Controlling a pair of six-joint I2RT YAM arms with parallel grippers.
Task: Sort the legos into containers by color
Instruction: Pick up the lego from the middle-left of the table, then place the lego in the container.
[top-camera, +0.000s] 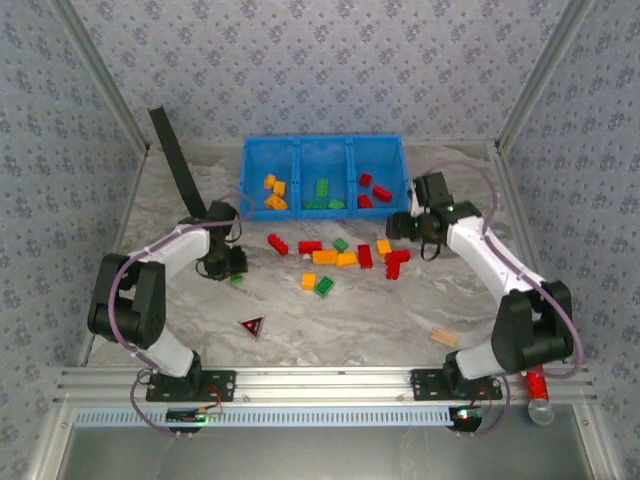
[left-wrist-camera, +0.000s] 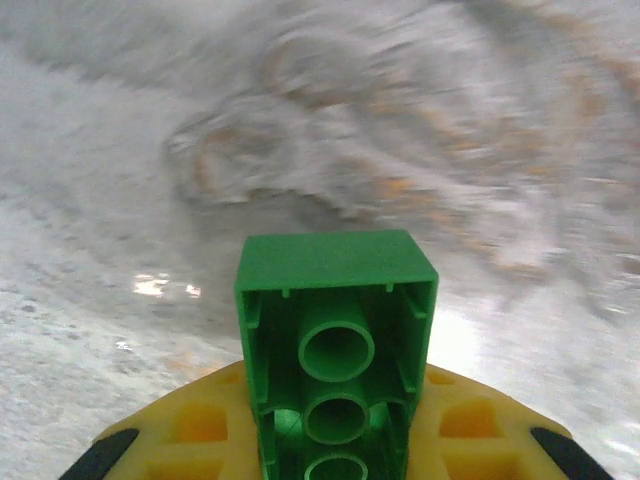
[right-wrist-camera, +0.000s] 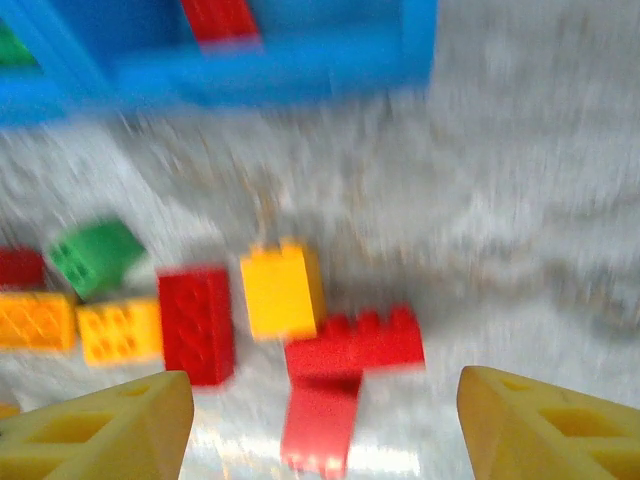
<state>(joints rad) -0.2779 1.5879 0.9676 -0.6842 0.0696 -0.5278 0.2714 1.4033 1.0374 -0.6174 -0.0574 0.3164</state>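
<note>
The blue bin (top-camera: 320, 141) has three compartments: orange-yellow bricks in its left one, green in the middle one (top-camera: 322, 187), red in its right one. The loose legos (top-camera: 340, 258) lie in a band on the table just in front of the bin's middle and right compartments. The right gripper (right-wrist-camera: 325, 390) hangs in front of the bin's right corner with its fingers wide apart and nothing between them. Under it are a yellow brick (right-wrist-camera: 283, 291) and a red clump (right-wrist-camera: 350, 350). That view is smeared, so which of them it is lined up on is probably not decidable. The left gripper (top-camera: 222, 265) sits in front of the bin's left corner, low over the table, its fingers clamped on a green brick (left-wrist-camera: 336, 340). The brick's long axis runs along the fingers and its hollow underside faces the wrist camera. Its compartment lies up and to the right of this gripper, so the carry looks short and belongs to the left arm.
</note>
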